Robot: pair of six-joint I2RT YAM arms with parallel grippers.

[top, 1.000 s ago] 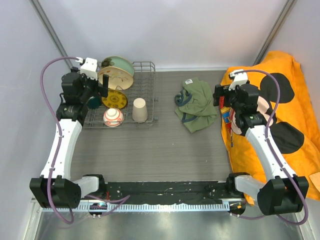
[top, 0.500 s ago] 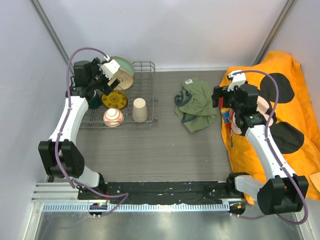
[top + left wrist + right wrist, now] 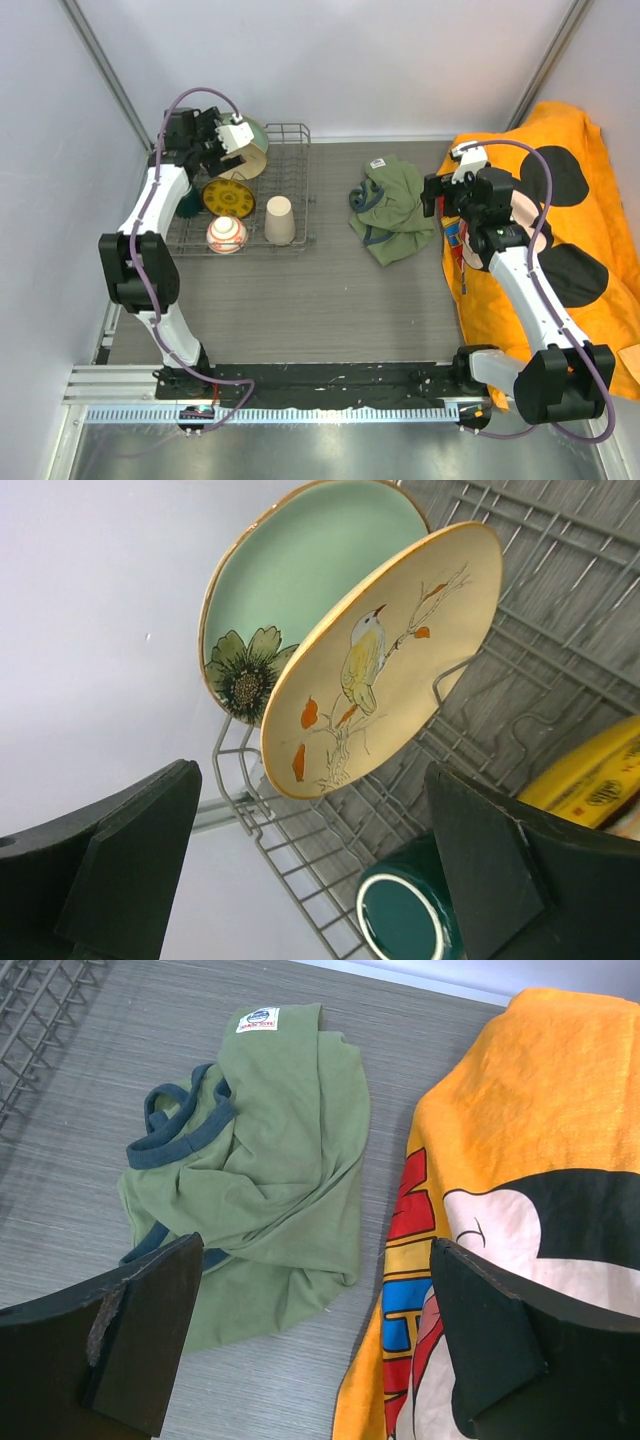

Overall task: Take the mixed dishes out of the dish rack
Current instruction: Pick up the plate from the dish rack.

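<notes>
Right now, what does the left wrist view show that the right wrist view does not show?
Only the left wrist view shows dishes: the pale green plate and the cream floral plate standing on edge in the prongs, the dark green mug near them, and an edge of the small yellow patterned plate. Only the right wrist view shows the olive-green cloth garment and the orange printed cloth beside it. Both show part of the dish rack and the grey table.

In the grey wire dish rack [image 3: 307, 180], pale green plate [image 3: 300, 570] and cream floral plate [image 3: 400, 650] stand on edge beside small yellow plate [image 3: 228, 197], inverted beige cup [image 3: 279, 220], red-and-white bowl [image 3: 226, 234] and dark green mug [image 3: 405, 920]
</notes>
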